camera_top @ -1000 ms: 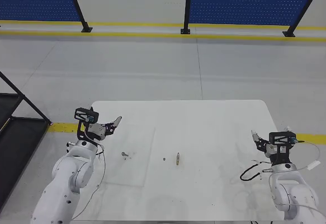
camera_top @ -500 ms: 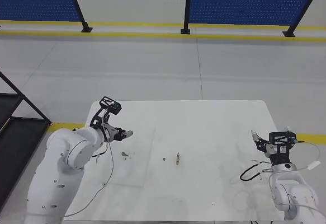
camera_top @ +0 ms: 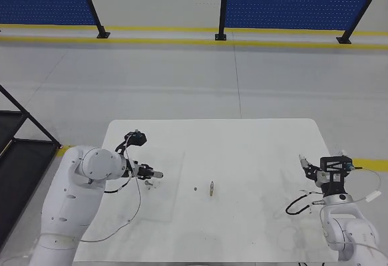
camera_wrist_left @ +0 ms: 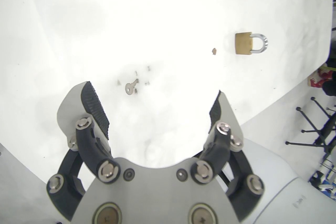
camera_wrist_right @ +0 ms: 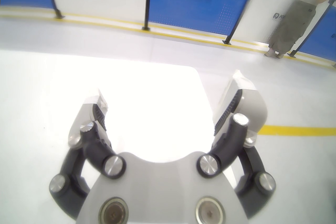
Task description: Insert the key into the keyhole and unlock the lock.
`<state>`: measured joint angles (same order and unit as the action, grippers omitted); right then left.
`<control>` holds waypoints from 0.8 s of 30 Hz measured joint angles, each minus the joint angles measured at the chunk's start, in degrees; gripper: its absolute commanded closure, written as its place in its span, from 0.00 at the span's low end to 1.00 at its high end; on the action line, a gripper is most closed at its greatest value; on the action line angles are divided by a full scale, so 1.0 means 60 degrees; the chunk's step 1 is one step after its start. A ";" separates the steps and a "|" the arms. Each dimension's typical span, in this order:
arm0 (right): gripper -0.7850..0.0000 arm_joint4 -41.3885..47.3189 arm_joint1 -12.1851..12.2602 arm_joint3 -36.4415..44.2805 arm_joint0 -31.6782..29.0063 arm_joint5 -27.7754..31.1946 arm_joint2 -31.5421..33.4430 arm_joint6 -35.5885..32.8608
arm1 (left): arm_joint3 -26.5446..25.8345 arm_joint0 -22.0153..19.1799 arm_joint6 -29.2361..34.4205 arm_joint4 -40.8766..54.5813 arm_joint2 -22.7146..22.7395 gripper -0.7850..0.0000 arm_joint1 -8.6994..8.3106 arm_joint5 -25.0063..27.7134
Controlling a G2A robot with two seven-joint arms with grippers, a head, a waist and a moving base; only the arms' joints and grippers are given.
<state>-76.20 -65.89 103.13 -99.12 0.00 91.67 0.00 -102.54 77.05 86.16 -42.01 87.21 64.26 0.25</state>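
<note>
Left tool [camera_wrist_left: 153, 90] hangs spread near key [camera_wrist_left: 130, 87], apparently not touching.

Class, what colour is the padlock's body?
Brass-gold padlock body, clearest in the left wrist view.

A white table [camera_top: 260, 153] carried a small silver key [camera_wrist_left: 130, 86] toward its left side and a brass padlock [camera_wrist_left: 246, 43] near its middle, well apart. A tiny brown speck [camera_wrist_left: 214, 51] lay just beside the padlock, on the key's side.
</note>
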 measured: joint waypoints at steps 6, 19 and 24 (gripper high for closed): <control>0.00 0.0000 0.0000 0.0000 0.0000 0.0000 0.0000 0.0000 | 0.0223 0.0345 -0.0334 -0.0163 0.0004 0.11 -0.0085 0.0237; 0.00 0.0000 0.0000 0.0000 0.0000 0.0000 0.0000 0.0000 | 0.0587 0.0662 -0.0575 0.0190 -0.0064 0.56 -0.0216 0.0187; 0.00 0.0000 0.0000 0.0000 0.0000 0.0000 0.0000 0.0000 | 0.0712 0.0696 -0.0645 0.0229 -0.0090 0.65 -0.0266 0.0156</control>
<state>-76.20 -65.89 103.13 -99.12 0.00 91.67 0.00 -98.26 81.22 82.29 -40.64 86.67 62.67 1.19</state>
